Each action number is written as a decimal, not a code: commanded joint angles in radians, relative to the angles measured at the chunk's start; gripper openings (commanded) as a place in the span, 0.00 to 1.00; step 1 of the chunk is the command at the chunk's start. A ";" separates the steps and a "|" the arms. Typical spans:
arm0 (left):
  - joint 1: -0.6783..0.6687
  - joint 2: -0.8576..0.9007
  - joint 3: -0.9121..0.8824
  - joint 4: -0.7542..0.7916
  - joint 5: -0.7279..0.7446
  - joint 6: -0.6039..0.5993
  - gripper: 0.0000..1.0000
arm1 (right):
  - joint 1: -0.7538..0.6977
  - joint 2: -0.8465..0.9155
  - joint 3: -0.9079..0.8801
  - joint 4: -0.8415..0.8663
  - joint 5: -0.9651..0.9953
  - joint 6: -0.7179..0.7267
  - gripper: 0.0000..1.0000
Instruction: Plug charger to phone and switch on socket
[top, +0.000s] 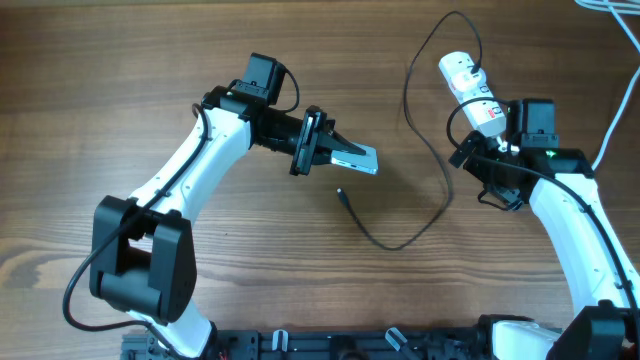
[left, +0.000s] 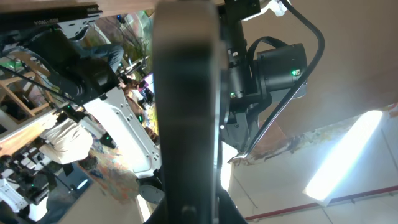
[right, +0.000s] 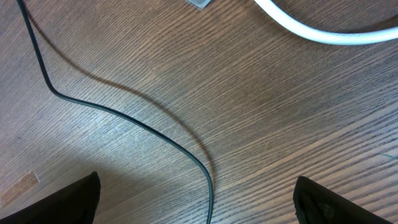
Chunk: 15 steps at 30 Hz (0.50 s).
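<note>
Brown wood-grain table (top: 120, 60), evenly lit. Left wrist view tilts up: pale ceiling (left: 360, 56) w/ 1 bright strip light (left: 339, 155), cluttered lab gear (left: 37, 143) behind.

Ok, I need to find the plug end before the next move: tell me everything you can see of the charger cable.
The charger is a thin black cable, rubbery-looking, lying slack on the wooden table. One end meets the socket; from there it loops up, sweeps down and curls back to a small plug tip, which lies free on the wood near the phone. Nothing grips it.
</note>
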 joint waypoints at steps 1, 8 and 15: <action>0.005 0.006 0.000 0.000 0.056 -0.010 0.04 | -0.002 0.010 0.008 0.003 0.021 0.008 1.00; 0.005 0.006 0.000 0.000 0.056 -0.010 0.04 | -0.002 0.010 0.008 0.003 0.021 0.008 1.00; 0.005 0.005 0.000 0.000 0.043 -0.010 0.04 | -0.002 0.010 0.008 0.003 0.020 0.008 1.00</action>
